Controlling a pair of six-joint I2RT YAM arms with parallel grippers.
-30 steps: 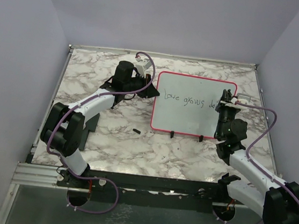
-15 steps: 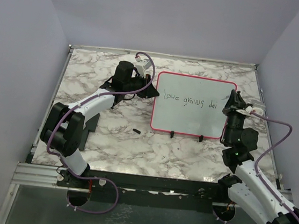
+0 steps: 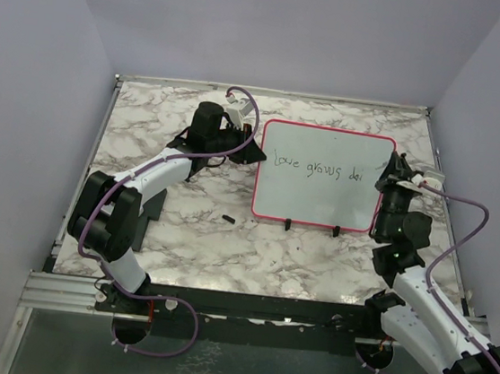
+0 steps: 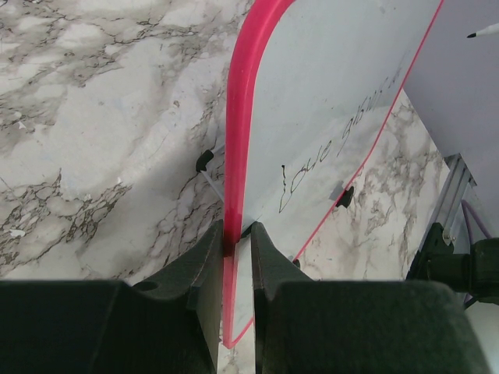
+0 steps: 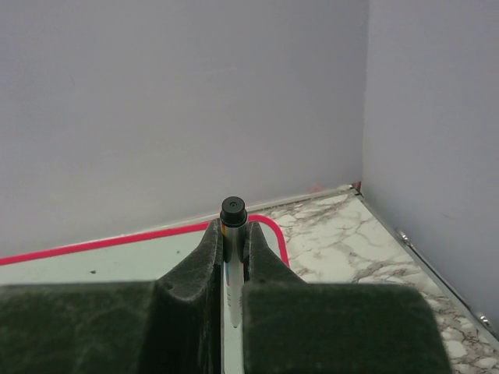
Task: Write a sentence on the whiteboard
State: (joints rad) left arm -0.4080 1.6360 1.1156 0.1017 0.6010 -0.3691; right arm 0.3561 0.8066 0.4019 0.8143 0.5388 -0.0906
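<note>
While clamped, whiteboard (image 3: 320,204) shows unfinished sentence (image 3: 317,168).

The marble-patterned table (image 3: 181,233) I'm bolted to carries the whiteboard (image 3: 321,195) on its far half, with a small black piece (image 3: 228,217) near the board's near-left corner.

The whiteboard (image 3: 321,200) lies between left tool (image 3: 256,152) and right tool (image 3: 389,176).

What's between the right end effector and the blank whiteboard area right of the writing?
Nothing visible. The right end effector, gripping a slim black-ended marker, sits at the right edge of the red-framed white rectangular whiteboard; only bare board separates it from the dark handwritten sentence.
</note>
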